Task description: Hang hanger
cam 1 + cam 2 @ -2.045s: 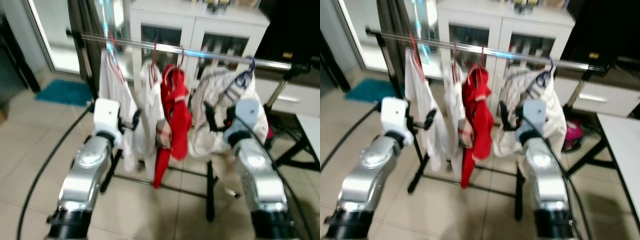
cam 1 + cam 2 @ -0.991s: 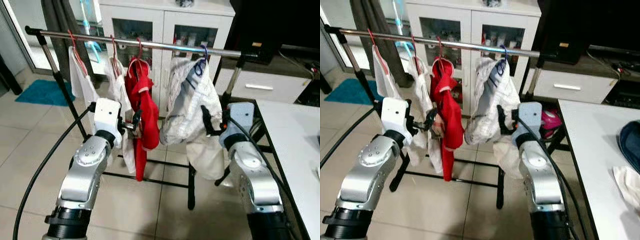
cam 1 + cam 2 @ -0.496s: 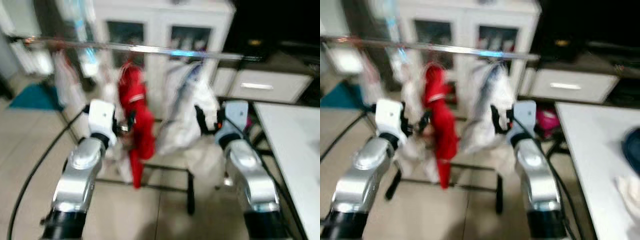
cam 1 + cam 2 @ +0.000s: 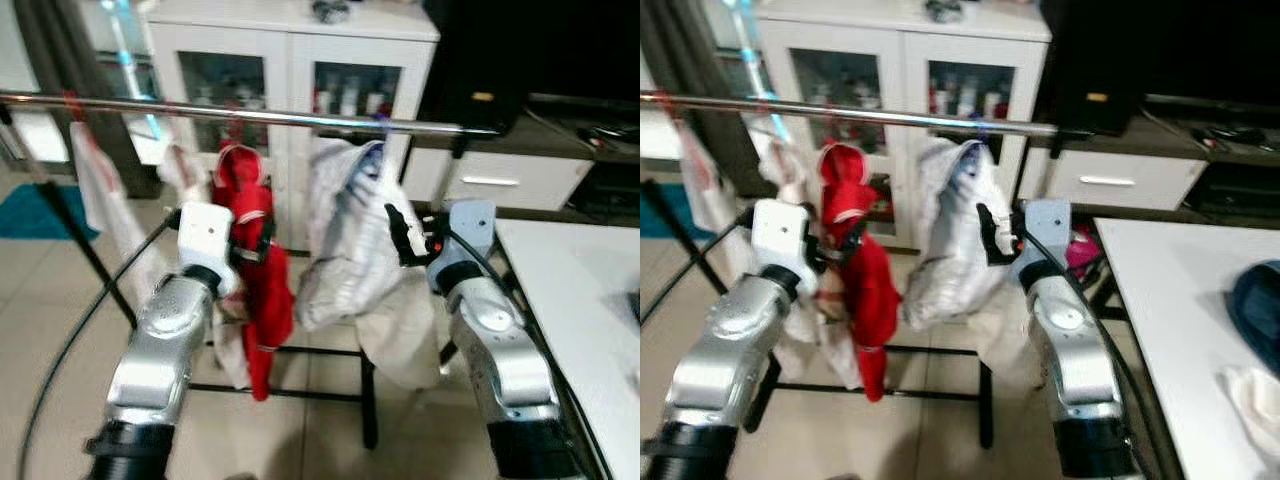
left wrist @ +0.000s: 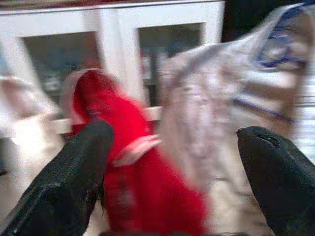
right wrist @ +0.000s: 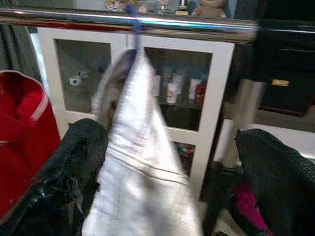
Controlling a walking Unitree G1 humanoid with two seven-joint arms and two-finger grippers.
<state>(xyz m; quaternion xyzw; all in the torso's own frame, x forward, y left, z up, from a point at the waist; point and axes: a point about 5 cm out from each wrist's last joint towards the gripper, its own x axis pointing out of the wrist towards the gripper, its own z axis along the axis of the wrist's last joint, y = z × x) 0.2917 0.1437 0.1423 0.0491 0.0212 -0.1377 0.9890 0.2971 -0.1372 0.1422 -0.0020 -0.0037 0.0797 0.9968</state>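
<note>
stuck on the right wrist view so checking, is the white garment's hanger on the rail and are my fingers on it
Observer: Its blue hanger hook sits over the rail. The right gripper is open, the white garment hanging between its fingers, unclamped.
Operator: what's next to it on the rail
Observer: A red garment hangs just to the robot's left of it, with the left gripper open in front of that.
Operator: anything on my right side
Observer: A white table stands there, with a dark blue item at its far edge.
</note>
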